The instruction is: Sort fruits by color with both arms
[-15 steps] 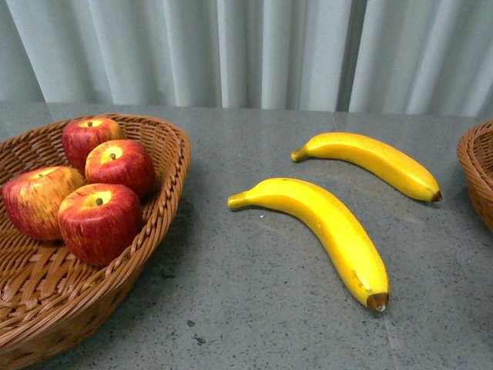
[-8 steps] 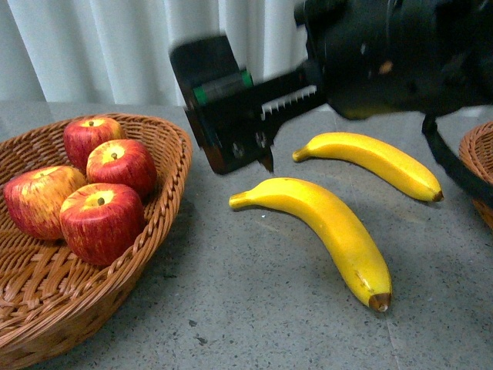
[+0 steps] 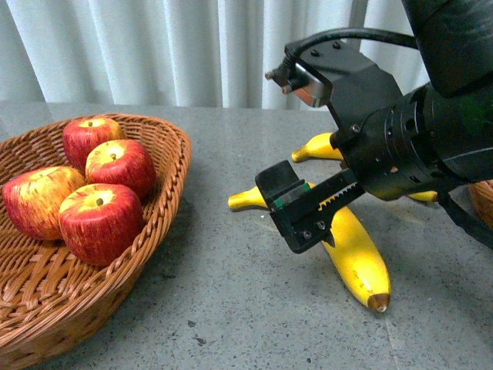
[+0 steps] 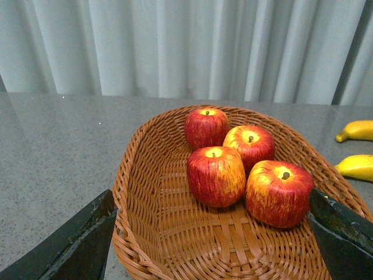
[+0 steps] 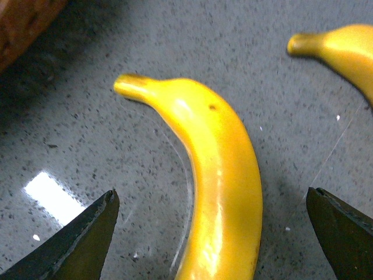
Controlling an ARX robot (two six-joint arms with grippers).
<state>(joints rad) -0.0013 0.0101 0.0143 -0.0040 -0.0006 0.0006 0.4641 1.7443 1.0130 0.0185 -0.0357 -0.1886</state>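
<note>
Several red apples (image 3: 100, 220) lie in a wicker basket (image 3: 173, 154) at the left. Two yellow bananas rest on the grey table. My right gripper (image 3: 320, 223) hangs open just above the near banana (image 3: 358, 266), hiding its middle. In the right wrist view the near banana (image 5: 224, 175) runs between the wide-apart fingers (image 5: 87, 233) without touching either one. The far banana (image 3: 316, 146) is mostly hidden behind the right arm. My left gripper (image 4: 210, 245) is open in front of the basket (image 4: 125, 175), its fingers (image 4: 341, 233) straddling the near rim; the apples (image 4: 215, 175) sit beyond them.
A second wicker basket (image 3: 483, 196) shows at the right edge, partly behind the right arm. White curtains close off the back of the table. Bare grey tabletop (image 3: 223, 293) lies between the left basket and the bananas.
The right arm, absent a second ago, came in from above and dropped toward the table. It now sits low over the near banana. The fruits have not moved.
</note>
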